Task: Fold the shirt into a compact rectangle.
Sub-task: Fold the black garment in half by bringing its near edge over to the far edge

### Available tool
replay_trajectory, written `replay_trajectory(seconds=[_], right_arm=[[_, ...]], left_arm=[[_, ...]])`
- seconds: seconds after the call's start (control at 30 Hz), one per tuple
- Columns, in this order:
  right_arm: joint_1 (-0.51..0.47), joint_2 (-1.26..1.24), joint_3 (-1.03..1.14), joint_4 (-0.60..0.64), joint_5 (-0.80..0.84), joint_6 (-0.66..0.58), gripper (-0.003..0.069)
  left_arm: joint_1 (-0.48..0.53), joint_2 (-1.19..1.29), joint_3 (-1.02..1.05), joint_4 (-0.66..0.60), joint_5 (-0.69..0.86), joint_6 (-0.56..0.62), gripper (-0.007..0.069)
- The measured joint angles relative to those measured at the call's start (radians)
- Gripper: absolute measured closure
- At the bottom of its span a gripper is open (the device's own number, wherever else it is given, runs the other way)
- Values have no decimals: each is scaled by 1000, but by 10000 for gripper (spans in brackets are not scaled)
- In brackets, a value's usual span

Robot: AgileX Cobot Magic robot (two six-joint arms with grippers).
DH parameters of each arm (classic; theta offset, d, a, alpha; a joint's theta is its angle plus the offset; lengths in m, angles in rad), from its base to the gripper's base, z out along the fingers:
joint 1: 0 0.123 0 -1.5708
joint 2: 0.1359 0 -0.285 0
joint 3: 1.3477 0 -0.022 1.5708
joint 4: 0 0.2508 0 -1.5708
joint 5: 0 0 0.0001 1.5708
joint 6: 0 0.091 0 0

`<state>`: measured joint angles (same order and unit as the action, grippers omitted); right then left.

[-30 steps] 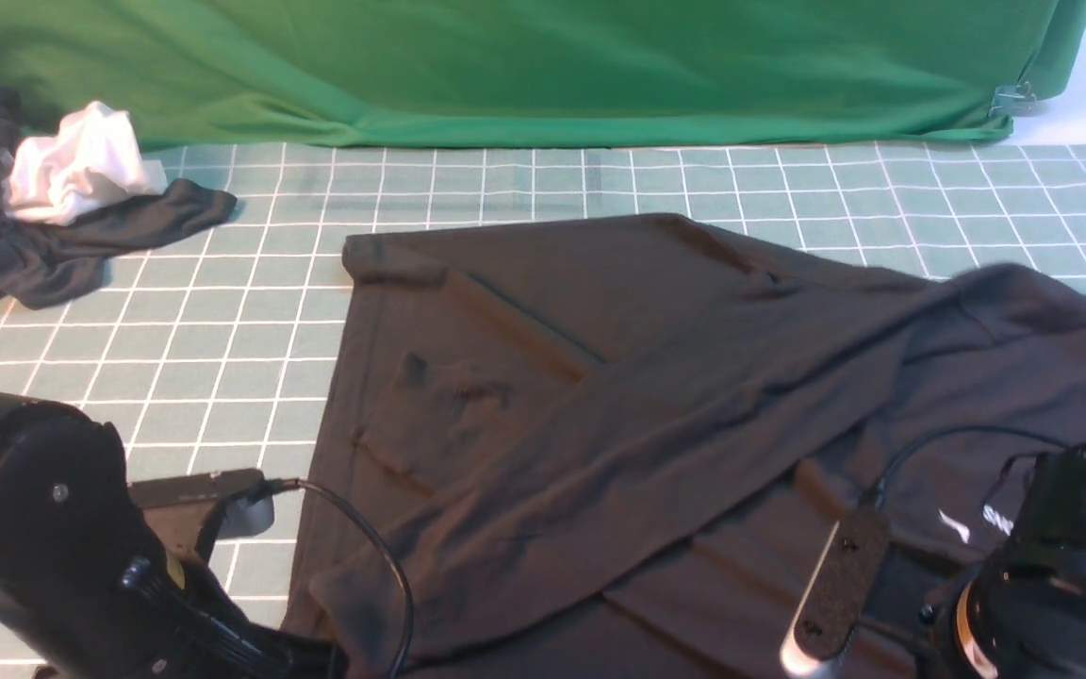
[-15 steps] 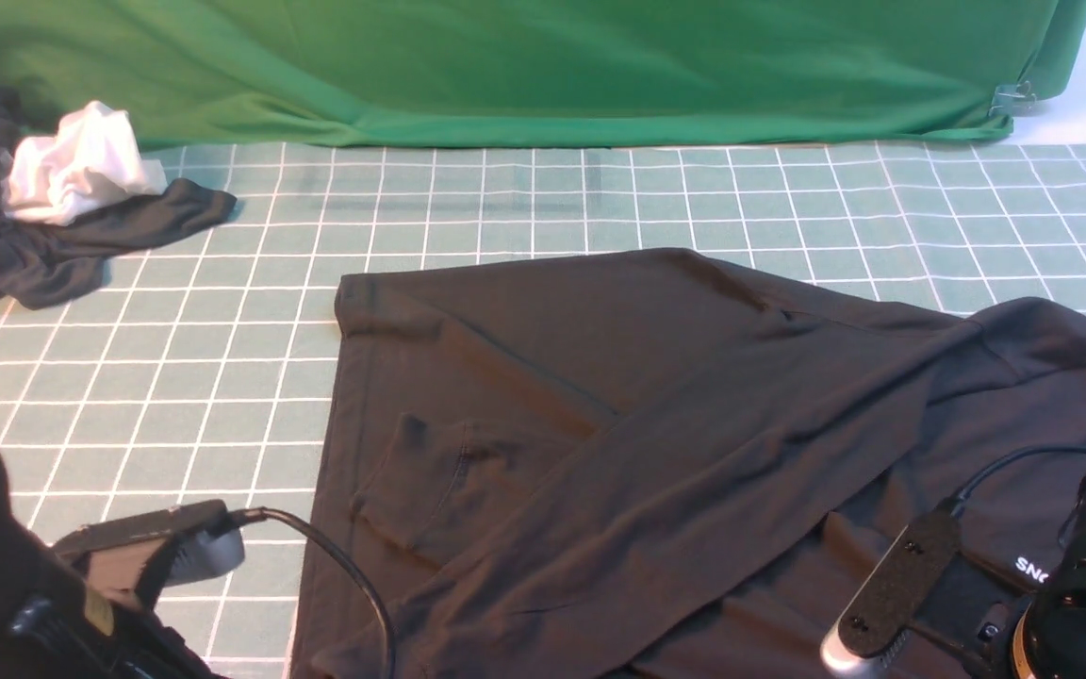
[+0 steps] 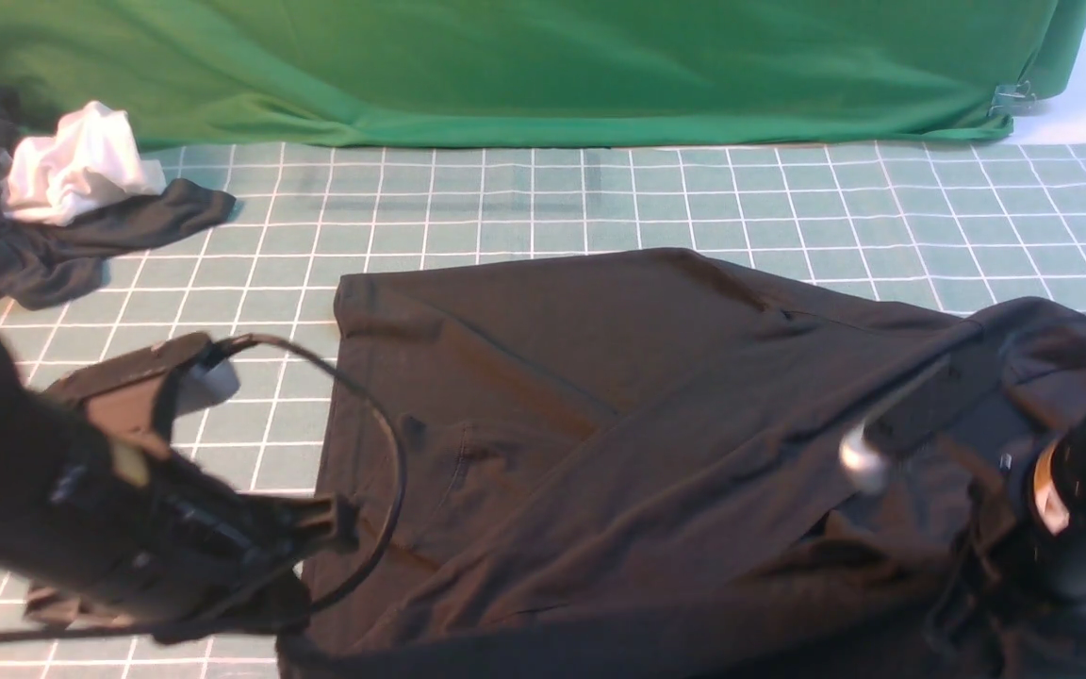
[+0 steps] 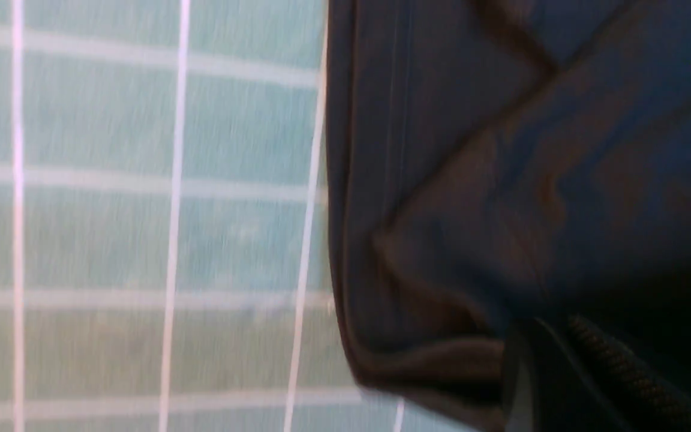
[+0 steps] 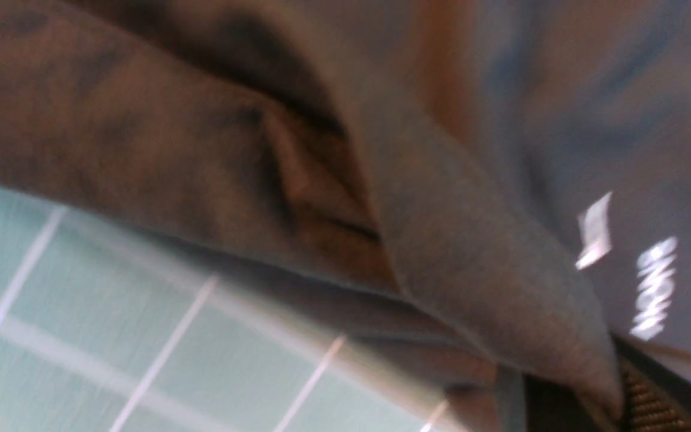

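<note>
The black shirt (image 3: 600,396) lies spread on the green grid mat (image 3: 251,283), with a sleeve folded across its body. My left gripper (image 3: 321,528) is at the shirt's near left edge and is shut on the fabric, which bunches against its ribbed finger (image 4: 621,372). My right gripper (image 3: 986,538) is at the near right, buried in lifted folds. In the right wrist view the shirt (image 5: 453,252) runs into the shut gripper (image 5: 597,393), beside the white print (image 5: 651,288). The near edge hangs raised between both grippers.
A dark grey garment (image 3: 34,255) with a crumpled white cloth (image 3: 76,170) on it sits at the far left. A green backdrop cloth (image 3: 505,66) closes off the back, with a metal clip (image 3: 1014,97) at its right end.
The shirt slid toward the robot first. Both arms have since risen and moved forward, lifting the shirt's near edge off the mat; the right arm now hides the chest print.
</note>
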<state>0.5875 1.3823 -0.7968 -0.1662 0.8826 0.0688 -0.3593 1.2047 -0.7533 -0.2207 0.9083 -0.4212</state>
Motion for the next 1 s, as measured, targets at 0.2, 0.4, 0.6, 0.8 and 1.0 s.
replay_trajectory(seconds=[0.2,0.4,0.6,0.8,1.0], right_arm=[[-59,53,-68,-1,-27,-27,606],[-69,168,-149,-5,-99,-28,606],[-80,269,-256,-4,-108,-28,606],[-97,299,-286,-3,-74,-28,606],[-97,299,-288,-1,-60,-29,606]], left_arm=[[53,113,-81,13,-84,0,612],[180,206,-216,15,-137,31,612],[210,305,-278,-10,-159,101,612],[194,336,-290,-41,27,187,612],[69,366,-230,-32,36,197,590]])
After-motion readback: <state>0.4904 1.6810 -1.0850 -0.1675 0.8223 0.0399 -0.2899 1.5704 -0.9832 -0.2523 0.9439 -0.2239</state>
